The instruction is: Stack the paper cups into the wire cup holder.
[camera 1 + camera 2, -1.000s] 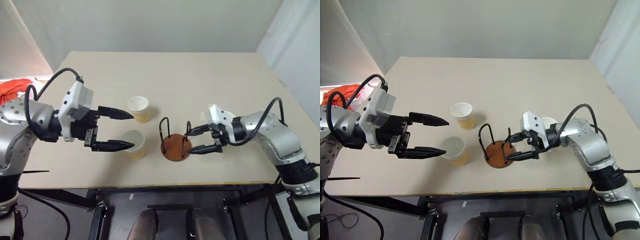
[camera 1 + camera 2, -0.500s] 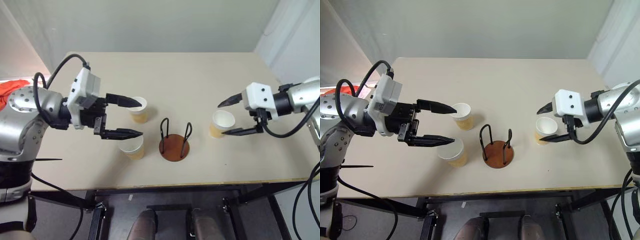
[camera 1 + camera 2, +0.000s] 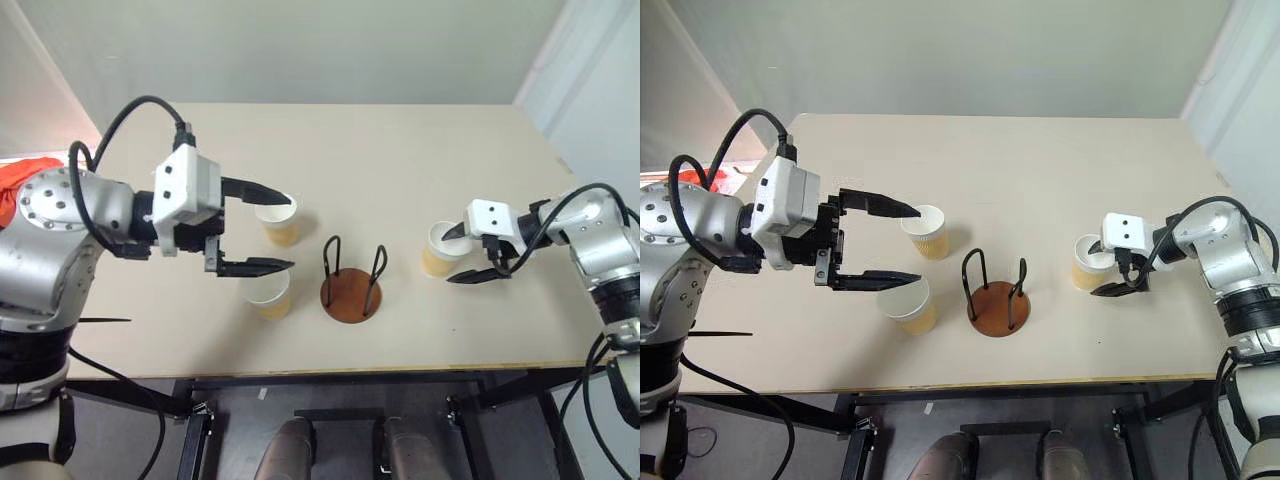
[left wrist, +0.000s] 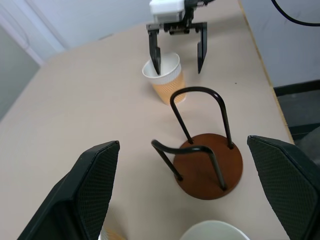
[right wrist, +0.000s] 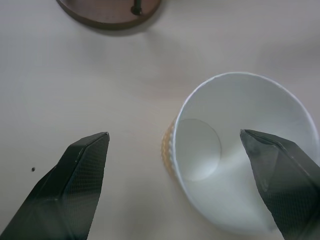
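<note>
The wire cup holder [image 3: 350, 290] stands upright and empty near the front middle of the beige table [image 3: 400, 160], its two black wire loops rising from the reddish-brown disc base. Two paper cups sit to its left: the far cup [image 3: 277, 218] and the near cup [image 3: 267, 292], both upright. The left gripper [image 3: 275, 228] hovers above these two cups with fingers spread wide, holding nothing. The third paper cup [image 3: 439, 248] stands upright to the right of the holder. The right gripper [image 3: 462, 256] is spread wide, one finger inside the cup mouth and the other outside its wall.
</note>
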`<control>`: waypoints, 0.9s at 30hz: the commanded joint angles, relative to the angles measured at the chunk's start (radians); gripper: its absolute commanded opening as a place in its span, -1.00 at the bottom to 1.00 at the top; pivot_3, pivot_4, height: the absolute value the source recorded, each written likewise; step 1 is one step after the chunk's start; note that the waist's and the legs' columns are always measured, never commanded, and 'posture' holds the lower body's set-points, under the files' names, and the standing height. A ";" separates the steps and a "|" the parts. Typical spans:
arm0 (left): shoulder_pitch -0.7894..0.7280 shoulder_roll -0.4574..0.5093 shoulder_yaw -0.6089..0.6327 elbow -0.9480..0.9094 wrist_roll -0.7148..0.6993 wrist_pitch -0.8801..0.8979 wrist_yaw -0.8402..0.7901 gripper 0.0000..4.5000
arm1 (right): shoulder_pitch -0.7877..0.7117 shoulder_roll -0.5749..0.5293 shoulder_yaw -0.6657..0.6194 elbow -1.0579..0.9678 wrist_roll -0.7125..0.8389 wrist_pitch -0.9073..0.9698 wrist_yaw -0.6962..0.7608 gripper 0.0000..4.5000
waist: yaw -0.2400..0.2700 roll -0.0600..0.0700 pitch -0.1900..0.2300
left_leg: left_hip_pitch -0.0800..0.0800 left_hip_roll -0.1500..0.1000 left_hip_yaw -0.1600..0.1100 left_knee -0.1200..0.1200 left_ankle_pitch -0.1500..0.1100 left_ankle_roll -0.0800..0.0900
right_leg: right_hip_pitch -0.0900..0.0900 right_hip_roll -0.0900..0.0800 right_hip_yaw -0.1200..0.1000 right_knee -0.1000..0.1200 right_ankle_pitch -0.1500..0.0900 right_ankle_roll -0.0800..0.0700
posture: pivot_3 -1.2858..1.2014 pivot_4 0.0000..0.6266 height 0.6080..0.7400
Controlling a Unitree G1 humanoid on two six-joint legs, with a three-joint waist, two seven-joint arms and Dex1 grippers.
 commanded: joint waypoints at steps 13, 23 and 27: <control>0.023 0.050 0.049 -0.050 -0.025 0.014 0.025 1.00 | -0.067 0.016 -0.034 -0.020 0.015 -0.023 0.111 -0.99 | 0.000 0.000 0.000 | 0.000 0.000 0.000 0.000 -0.001 -0.001 | 0.000 0.000 0.000 0.001 0.000 -0.001 | 0.03 -0.52 1.00; 0.089 0.130 0.116 0.009 -0.021 -0.032 -0.038 1.00 | -0.315 0.077 -0.090 -0.281 0.310 0.150 0.170 -0.99 | -0.007 0.003 0.002 | 0.000 0.001 0.000 -0.003 -0.001 -0.002 | -0.002 0.001 0.000 0.001 -0.002 -0.005 | 0.03 -0.52 1.00; 0.109 0.139 0.123 0.008 -0.018 -0.042 -0.035 1.00 | -0.296 0.107 -0.033 -0.381 0.349 0.165 0.170 -0.99 | -0.006 0.002 0.001 | 0.000 0.001 -0.002 -0.003 -0.002 -0.003 | -0.002 0.002 -0.001 0.002 -0.005 -0.009 | 0.03 -0.52 1.00</control>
